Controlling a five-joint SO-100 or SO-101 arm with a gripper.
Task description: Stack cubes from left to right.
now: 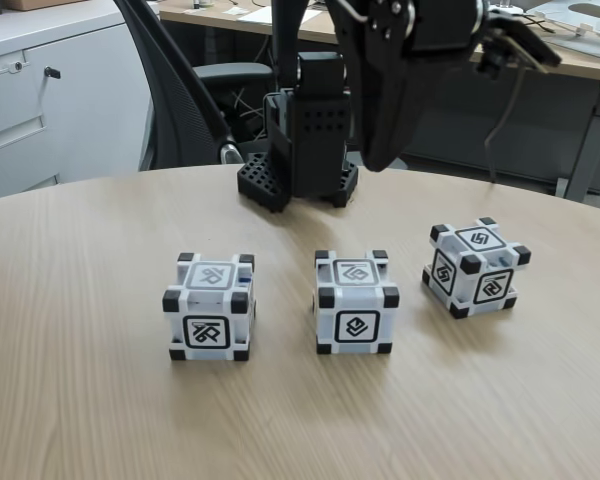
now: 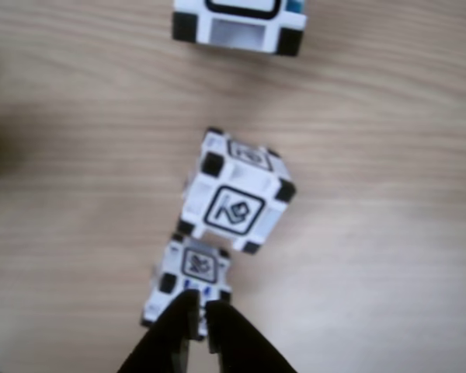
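Three cubes, left [image 1: 210,305], middle [image 1: 355,301] and right [image 1: 476,266], sit apart on the wooden table [image 1: 80,400]; the gripper [image 2: 200,330] hangs above, jaws nearly closed, holding nothing.

The arm [image 1: 380,80] hangs raised, its hand [image 2: 198,322] nearly closed.

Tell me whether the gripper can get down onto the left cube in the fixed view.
Probably yes. The gripper hangs raised above the table behind the row. The left cube stands apart from the middle cube, with nothing on top of it.
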